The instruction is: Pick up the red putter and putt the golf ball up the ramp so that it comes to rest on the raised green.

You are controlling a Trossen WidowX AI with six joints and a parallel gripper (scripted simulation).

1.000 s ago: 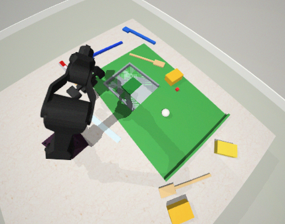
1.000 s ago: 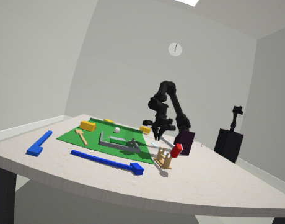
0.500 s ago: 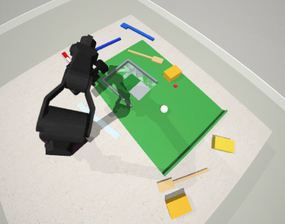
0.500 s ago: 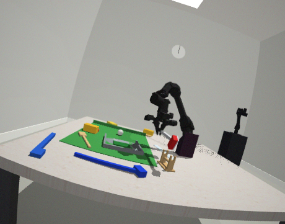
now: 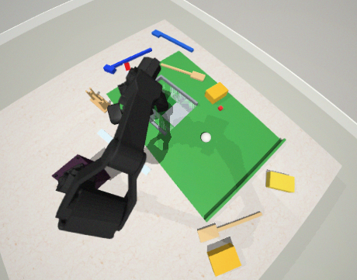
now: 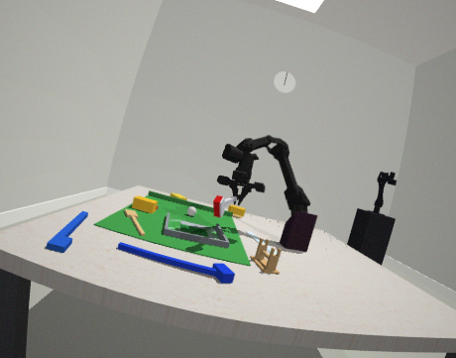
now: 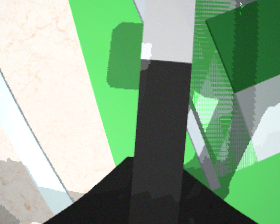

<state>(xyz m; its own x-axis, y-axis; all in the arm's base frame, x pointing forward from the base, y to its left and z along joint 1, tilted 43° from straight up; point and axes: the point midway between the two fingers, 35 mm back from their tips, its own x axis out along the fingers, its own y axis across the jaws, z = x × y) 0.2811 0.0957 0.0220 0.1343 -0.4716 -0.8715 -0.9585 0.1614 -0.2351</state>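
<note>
The red putter shows its red head [image 5: 126, 66] [image 6: 218, 206] and, in the wrist view, its white and black shaft [image 7: 162, 110]. My gripper [image 6: 240, 200] [image 7: 148, 166] is shut on the black grip, holding the putter above the table. The white golf ball [image 5: 206, 137] [image 6: 191, 211] rests on the green mat [image 5: 209, 182] [image 6: 113, 221]. The pale ramp [image 5: 179, 114] faces the ball, inside a grey-walled frame [image 5: 182, 91] [image 6: 197, 237]. The dark raised green [image 7: 260, 55] shows in the wrist view; the arm hides much of it in the top view.
A wooden stand [image 5: 98, 101] [image 6: 267, 258] is beside the mat. Two blue clubs [image 5: 133, 59] [image 5: 174, 40] lie beyond it. A wooden mallet [image 5: 181, 70] and a yellow block [image 5: 216, 93] are on the mat. Another mallet [image 5: 208, 233] lies past the mat's raised edge [image 5: 245, 179].
</note>
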